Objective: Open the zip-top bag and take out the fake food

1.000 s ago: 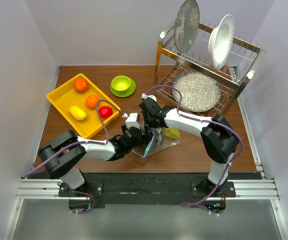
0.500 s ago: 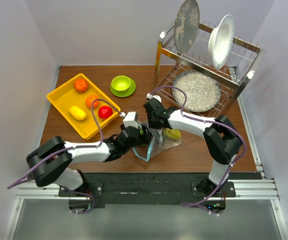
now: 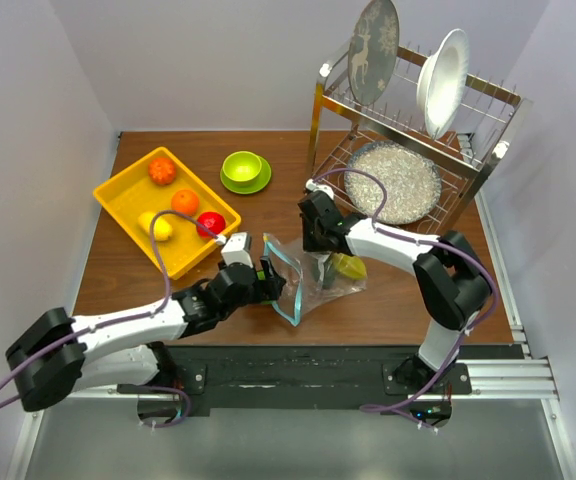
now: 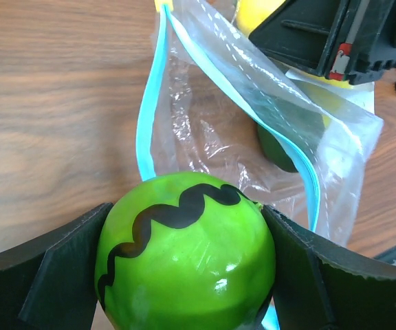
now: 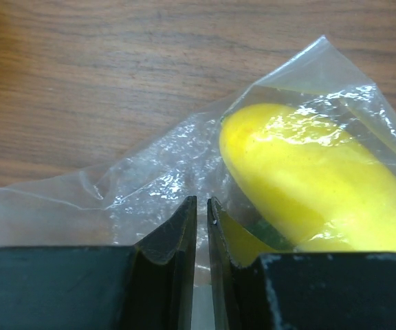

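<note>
The zip-top bag [image 3: 308, 285] lies open mid-table, its teal zip strip [image 4: 150, 110] gaping toward my left arm. My left gripper [image 4: 184, 220] is shut on one piece of fake food, a glossy green ball with a black zigzag [image 4: 184, 261], just outside the bag's mouth; it shows in the top view as the left gripper [image 3: 268, 274]. My right gripper [image 5: 201, 210] is shut on the bag's clear plastic at its far side, seen from above as the right gripper [image 3: 320, 262]. A yellow fruit [image 5: 308, 185] and a dark green piece [image 4: 280, 148] are inside the bag.
A yellow tray [image 3: 128, 170] at back left holds two orange fruits, a yellow one [image 3: 158, 226] and a red one [image 3: 210, 223]. A lime-green bowl [image 3: 242, 166] on a saucer stands behind. A dish rack [image 3: 418, 150] with plates fills the back right.
My left gripper has closed on the green ball and drawn back left out of the bag's mouth. The right gripper kept its hold and shifted slightly right; the bag now gapes wider.
</note>
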### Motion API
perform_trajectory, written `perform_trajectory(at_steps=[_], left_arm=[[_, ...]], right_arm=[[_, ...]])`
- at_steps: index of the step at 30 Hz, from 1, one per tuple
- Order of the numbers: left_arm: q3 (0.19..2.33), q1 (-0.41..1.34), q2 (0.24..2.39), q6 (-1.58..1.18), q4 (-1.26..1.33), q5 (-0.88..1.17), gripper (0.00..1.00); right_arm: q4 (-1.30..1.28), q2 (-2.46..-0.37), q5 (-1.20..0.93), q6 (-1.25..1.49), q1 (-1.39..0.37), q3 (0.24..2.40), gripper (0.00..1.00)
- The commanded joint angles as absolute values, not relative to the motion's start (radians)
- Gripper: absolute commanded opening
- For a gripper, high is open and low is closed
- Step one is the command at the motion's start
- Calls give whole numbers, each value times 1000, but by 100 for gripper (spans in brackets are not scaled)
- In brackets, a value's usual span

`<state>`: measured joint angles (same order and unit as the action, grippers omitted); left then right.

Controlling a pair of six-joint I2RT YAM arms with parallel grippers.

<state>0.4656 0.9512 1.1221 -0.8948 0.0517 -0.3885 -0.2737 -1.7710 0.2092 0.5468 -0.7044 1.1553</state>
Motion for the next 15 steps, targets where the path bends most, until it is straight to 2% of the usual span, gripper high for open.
perform_trajectory(at_steps=[1,9,15], left_arm=[[468,910,990,-896,-61,-431,29],[604,570,928,-729,-130,-339,29],[773,200,1118,-678,-77,-170,30]], right_arm=[[-218,-1712,178,564,-699,1138,15],[-229,-1675,160,545,-699,1126,15],[-239,-1602,150,526,-699,1124,15]])
